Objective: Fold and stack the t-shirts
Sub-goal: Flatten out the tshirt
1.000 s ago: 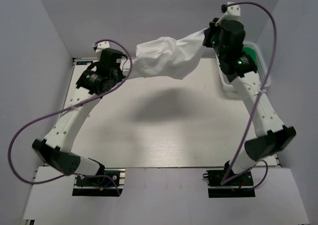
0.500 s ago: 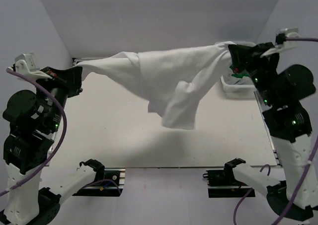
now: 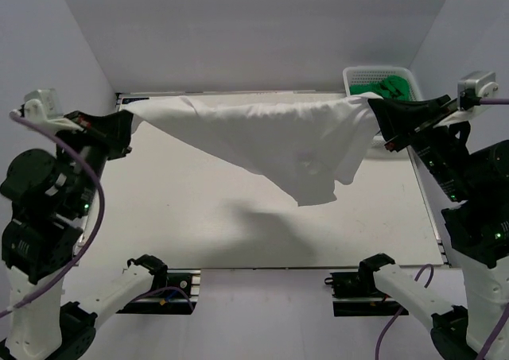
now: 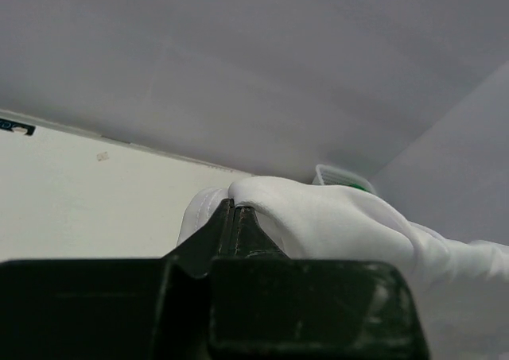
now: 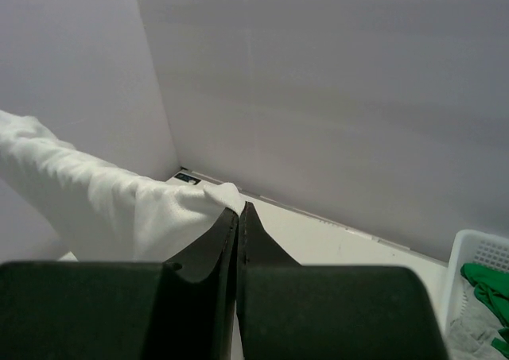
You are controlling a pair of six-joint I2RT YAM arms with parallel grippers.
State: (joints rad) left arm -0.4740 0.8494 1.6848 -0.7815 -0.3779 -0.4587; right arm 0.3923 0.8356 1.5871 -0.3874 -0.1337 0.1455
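A white t-shirt (image 3: 262, 137) hangs stretched in the air between my two grippers, high above the table, with its lower part drooping to a point in the middle. My left gripper (image 3: 127, 124) is shut on the shirt's left end; in the left wrist view the cloth (image 4: 318, 217) bunches over the closed fingertips (image 4: 231, 209). My right gripper (image 3: 374, 110) is shut on the right end; in the right wrist view a corner of the shirt (image 5: 119, 209) is pinched at the fingertips (image 5: 237, 209).
A white basket (image 3: 380, 78) with green and grey clothes stands at the back right corner; it also shows in the right wrist view (image 5: 481, 296). The beige table (image 3: 199, 225) lies under the shirt. Grey walls enclose the back and sides.
The arms have swung apart and pulled the bunched shirt out wide. It now hangs flatter and more spread than half a second ago, and more of the basket has come into view.
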